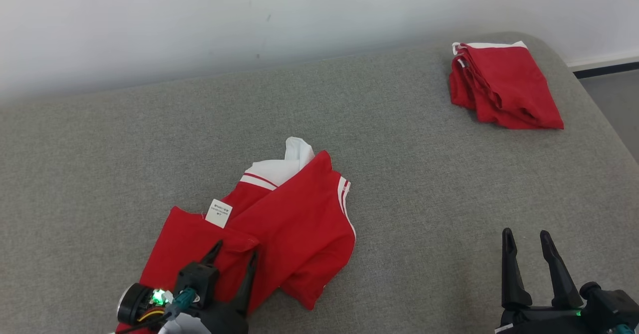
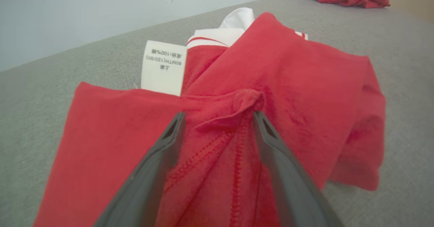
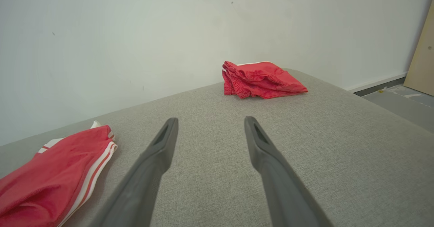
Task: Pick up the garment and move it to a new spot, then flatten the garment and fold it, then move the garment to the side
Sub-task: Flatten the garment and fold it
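A grey padded surface (image 1: 409, 174) with a woven fabric cover runs up to a plain pale wall (image 1: 199, 19) along its far edge.

A red garment (image 1: 299, 214) lies crumpled near the front edge, toward the left corner. It is loosely bunched, not flat, with one layer folded over another. A white collar piece (image 1: 282, 167) with a thin red line sticks out at its far end, and white stripes (image 1: 344, 194) run down its right-hand border. A small white care label (image 1: 218, 212) with dark print stands up from a seam on its left part.

The left gripper (image 1: 237, 249) is over the near end of this garment, its two dark fingers spread wide. In the left wrist view a raised ridge of red cloth with a stitched seam sits between the fingertips, just past them. The fingers are not pinched on it, and whether they touch the cloth beneath cannot be told.

The right gripper (image 1: 526, 233) is near the front right corner above bare grey fabric, well apart from the garment. Its fingers are also spread wide and hold nothing.

A second red garment (image 1: 504, 87), folded into a neat stack with a white edge at the back, rests near the far right corner. Beyond the right edge a strip of grey floor (image 1: 616, 99) meets the wall, and in the right wrist view a pale wooden board (image 3: 422, 50) leans there.
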`<state>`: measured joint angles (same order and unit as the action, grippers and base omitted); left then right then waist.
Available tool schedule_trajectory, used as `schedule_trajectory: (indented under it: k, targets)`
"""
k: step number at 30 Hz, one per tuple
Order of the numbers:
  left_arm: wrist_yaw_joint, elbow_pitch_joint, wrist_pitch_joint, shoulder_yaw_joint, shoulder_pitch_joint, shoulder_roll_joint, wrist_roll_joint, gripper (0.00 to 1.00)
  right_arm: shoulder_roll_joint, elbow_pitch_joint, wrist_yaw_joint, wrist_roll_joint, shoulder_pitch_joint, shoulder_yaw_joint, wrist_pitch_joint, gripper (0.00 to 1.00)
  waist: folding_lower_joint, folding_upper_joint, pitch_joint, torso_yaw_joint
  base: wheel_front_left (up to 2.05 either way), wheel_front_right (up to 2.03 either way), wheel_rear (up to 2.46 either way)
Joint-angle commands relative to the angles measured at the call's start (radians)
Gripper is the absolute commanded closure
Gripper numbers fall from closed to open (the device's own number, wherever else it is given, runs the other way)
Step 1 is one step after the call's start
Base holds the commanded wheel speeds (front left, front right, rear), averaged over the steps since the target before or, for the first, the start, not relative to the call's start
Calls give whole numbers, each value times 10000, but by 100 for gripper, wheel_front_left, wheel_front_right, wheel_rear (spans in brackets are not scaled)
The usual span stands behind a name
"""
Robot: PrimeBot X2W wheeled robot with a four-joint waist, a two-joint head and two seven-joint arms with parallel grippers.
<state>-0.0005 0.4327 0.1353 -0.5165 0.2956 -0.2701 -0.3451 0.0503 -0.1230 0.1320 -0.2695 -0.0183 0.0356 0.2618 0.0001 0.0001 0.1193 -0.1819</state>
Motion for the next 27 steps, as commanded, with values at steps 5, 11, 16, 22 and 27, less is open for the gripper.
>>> schedule_trajectory:
  k: [5,11,16,22,27]
  targets:
    - [-153,643,224,-41,644,64,48,100,1,60,-22,16,80,73,41,0,-1,-1,32,-9,0,0,0]
    - [-265,142,668,299,1417,-175,-32,100,-2,148,-22,-32,-33,176,41,0,-1,-1,27,193,0,0,0]
    - [-386,-817,414,928,2356,-1166,-109,100,1,105,-22,-96,35,135,41,0,-1,-1,64,363,0,0,0]
    - [-350,-1469,-258,1791,2969,-2817,-108,100,3,136,-22,-151,158,96,41,0,-1,-1,325,191,0,0,0]
    - [-342,-1234,-456,2412,2785,-3760,-391,100,4,77,-23,-197,257,145,41,0,-1,-1,639,-5,0,0,0]
